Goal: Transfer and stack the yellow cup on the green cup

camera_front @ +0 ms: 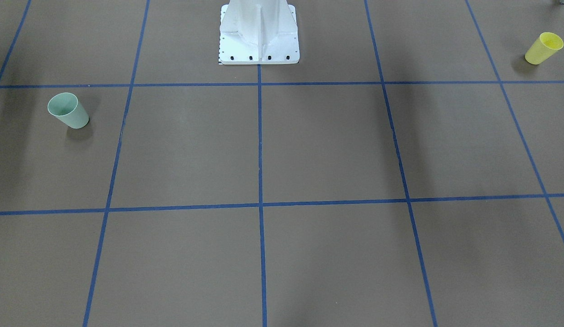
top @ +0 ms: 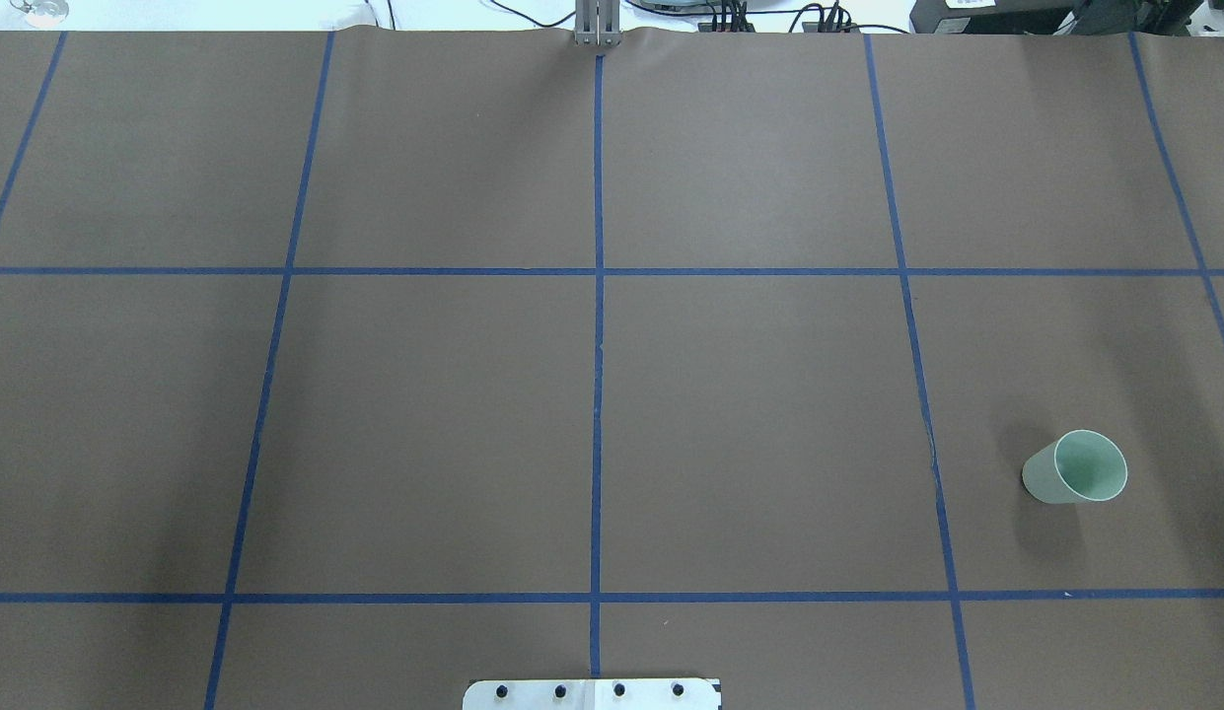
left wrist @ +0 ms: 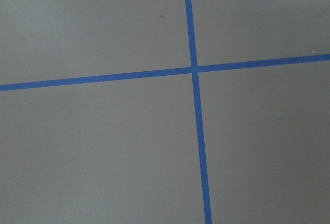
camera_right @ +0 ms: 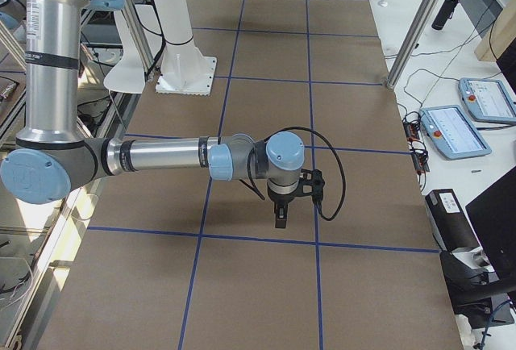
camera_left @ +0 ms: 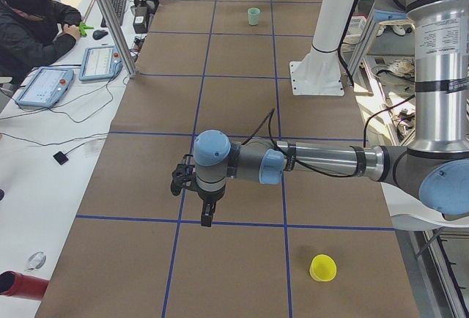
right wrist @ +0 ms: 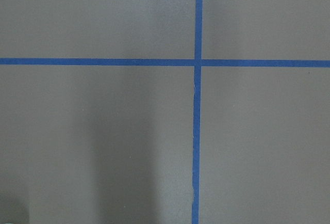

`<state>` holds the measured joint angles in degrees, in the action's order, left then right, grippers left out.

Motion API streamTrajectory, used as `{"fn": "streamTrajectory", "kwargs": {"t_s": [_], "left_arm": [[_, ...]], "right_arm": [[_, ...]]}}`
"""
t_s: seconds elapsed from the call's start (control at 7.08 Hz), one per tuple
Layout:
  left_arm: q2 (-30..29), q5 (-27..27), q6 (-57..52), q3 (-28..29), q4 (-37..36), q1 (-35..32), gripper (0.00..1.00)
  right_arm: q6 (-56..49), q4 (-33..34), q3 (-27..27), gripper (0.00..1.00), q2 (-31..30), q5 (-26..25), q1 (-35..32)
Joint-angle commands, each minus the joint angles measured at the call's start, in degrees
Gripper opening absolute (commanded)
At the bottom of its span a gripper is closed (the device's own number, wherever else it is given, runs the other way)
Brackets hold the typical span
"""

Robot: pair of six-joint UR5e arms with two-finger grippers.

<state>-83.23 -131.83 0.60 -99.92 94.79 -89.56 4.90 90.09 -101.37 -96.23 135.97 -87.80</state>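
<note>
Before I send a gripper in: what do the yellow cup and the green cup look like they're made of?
The yellow cup is likely thin plastic: smooth, evenly coloured, with a thin rim and no print. The green cup is probably the same plastic in pale mint with a satin-matte look; its thin wall shows at the open rim. The pictures do not show how rigid either is.

Silver arms [camera_left: 330, 160] are wearing pale-blue joint caps [camera_left: 212, 147] and looping black cables [camera_right: 343, 185]; the left gripper [camera_left: 207, 221] is showing black.
</note>
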Motion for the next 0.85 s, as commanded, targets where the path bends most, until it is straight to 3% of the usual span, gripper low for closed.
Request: {"fn": "streamTrajectory", "kwargs": {"t_s": [0.0,0.28,0.42,0.56,0.71], "left_arm": [[-0.18,0.09,0.45,-1.06,-0.22,0.0,1.0],[-0.35,0.7,0.54,-5.18,-3.97,0.0,1.0],[-1.23,2.35,0.54,-9.03,-11.31,0.09,1.0],[-0.28,12.38,0.71,-18.03,-21.13,0.09,1.0],[1.39,18.74,3.93,-26.56,-29.41,0.09,1.0]], "right_arm": [[-0.24,-0.09,-0.22,1.0,-0.01,0.0,0.0],[0.19,-0.09,-0.31,1.0,0.17,0.0,0.0],[0.19,-0.09,-0.23,1.0,0.26,0.0,0.0],[0.28,-0.09,-0.31,1.0,0.26,0.17,0.0],[0.28,0.0,-0.31,1.0,0.52,0.26,0.0]]}}
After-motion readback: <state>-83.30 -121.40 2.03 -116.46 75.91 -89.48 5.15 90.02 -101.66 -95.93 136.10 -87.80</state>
